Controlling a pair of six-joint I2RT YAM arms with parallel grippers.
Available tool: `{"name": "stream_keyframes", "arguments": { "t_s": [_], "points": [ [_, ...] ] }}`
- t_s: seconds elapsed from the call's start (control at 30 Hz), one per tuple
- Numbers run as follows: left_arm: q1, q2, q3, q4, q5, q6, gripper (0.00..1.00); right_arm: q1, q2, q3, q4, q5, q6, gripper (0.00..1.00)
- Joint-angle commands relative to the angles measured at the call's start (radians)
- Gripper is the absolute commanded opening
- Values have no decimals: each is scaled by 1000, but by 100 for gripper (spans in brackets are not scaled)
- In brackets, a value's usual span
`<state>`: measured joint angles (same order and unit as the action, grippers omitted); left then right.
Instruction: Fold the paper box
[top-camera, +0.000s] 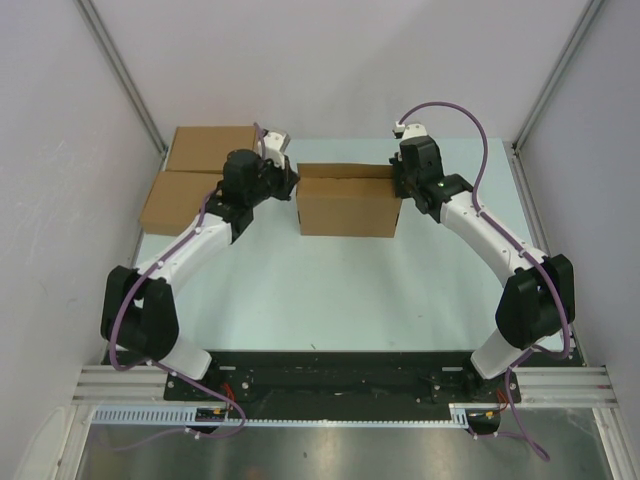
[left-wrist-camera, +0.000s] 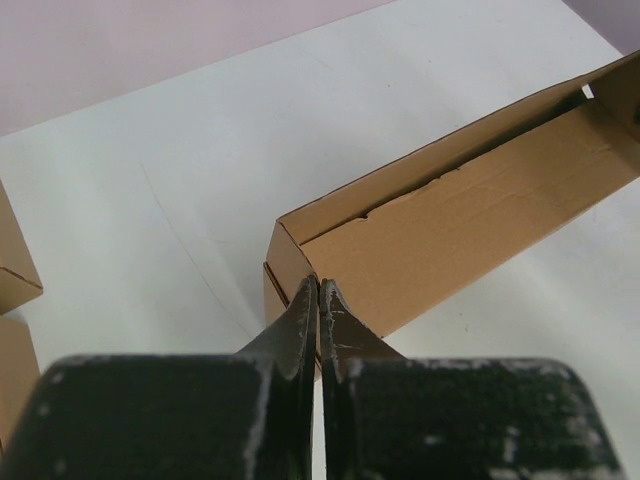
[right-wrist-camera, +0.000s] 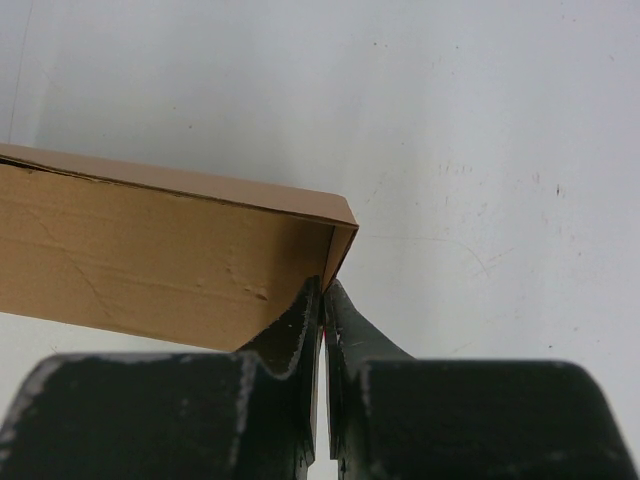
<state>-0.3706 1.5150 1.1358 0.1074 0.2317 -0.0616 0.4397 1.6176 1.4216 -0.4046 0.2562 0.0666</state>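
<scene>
The paper box (top-camera: 345, 205) is a shallow brown cardboard box in the middle of the table, in its made-up shape. In the left wrist view it is open, with a dark gap along the far wall. My left gripper (top-camera: 292, 180) is at the box's left end. It (left-wrist-camera: 318, 285) is shut, with the tips against the near left corner and the edge of the end wall between them. My right gripper (top-camera: 397, 180) is at the right end. It (right-wrist-camera: 322, 285) is shut on the edge of the end wall of the box (right-wrist-camera: 150, 260).
Two other flat brown boxes (top-camera: 210, 148) (top-camera: 178, 200) lie at the back left, just behind my left arm. Their corners show at the left edge of the left wrist view (left-wrist-camera: 15, 260). White walls enclose the table on three sides.
</scene>
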Motion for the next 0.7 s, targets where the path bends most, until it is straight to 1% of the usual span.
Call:
{"name": "stream_keyframes", "arguments": {
  "t_s": [0.0,0.13,0.3,0.5,0.67],
  "points": [
    [-22,7,74,-15,110,-47,0,39,28,-12,-20,-89,1,4],
    [-24,19,122,-44,115,-52,0,40,30,-12,-17,-89,2,4],
    [-24,14,82,-34,101,-38,0,40,30,-13,-22,-90,2,4],
    [-22,8,59,-38,61,26,0,45,33,-13,-20,-92,2,4],
    [-10,10,62,-49,43,123,0,45,33,-12,-22,-91,-2,4]
  ]
}}
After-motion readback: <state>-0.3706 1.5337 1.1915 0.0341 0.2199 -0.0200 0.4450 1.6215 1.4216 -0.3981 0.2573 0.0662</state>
